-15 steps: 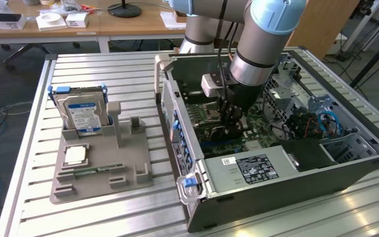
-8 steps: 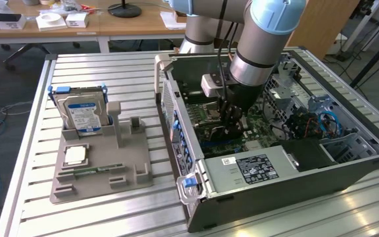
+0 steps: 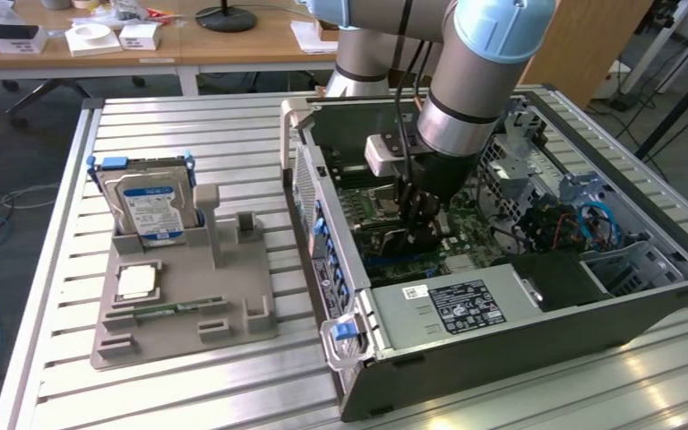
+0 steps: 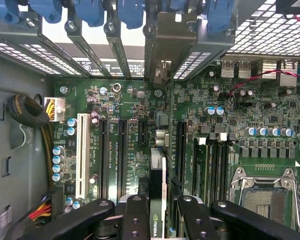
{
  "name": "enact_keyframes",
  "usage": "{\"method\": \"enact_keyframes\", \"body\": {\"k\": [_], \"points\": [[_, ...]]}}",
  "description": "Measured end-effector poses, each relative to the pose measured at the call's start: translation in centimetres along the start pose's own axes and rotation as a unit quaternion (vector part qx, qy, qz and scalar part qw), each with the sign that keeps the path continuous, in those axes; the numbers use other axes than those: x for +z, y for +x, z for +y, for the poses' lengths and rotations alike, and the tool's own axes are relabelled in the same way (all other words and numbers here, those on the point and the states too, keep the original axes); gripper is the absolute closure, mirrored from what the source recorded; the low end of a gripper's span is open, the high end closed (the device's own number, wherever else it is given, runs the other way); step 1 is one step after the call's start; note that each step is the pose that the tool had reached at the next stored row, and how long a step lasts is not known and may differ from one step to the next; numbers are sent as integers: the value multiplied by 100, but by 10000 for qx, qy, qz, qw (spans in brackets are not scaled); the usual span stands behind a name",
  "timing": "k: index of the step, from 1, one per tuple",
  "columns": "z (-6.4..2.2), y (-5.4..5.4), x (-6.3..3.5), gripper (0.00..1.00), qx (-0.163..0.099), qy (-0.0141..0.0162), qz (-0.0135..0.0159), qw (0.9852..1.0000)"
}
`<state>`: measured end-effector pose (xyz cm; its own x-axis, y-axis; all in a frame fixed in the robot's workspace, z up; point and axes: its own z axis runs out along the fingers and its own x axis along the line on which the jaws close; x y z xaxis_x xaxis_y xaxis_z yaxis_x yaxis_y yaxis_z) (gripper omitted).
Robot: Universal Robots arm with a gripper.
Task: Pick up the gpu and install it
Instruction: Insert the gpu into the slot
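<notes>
Your gripper (image 4: 157, 216) reaches into the open computer case (image 3: 500, 358) on the slatted table (image 3: 201, 125), jaws clamped on the gpu (image 4: 158, 185). The card is held edge-on over the motherboard (image 4: 115, 100) between two black slots (image 4: 122, 150), probably so its connector edge lines up with a slot and its bracket faces the case's rear. The card hides the slot beneath it, so you cannot tell whether it is seated, and the arm (image 3: 476, 90) blocks most of it in the exterior view.
</notes>
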<state>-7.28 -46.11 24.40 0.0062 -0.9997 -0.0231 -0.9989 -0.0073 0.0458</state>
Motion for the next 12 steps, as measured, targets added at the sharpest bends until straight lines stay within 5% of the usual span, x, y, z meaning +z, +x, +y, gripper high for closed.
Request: {"method": "enact_keyframes", "body": {"k": [6,12], "points": [[-3,1,-1,73,-41,7,-17,10000],[-1,7,0,73,-114,53,-42,9999]]}}
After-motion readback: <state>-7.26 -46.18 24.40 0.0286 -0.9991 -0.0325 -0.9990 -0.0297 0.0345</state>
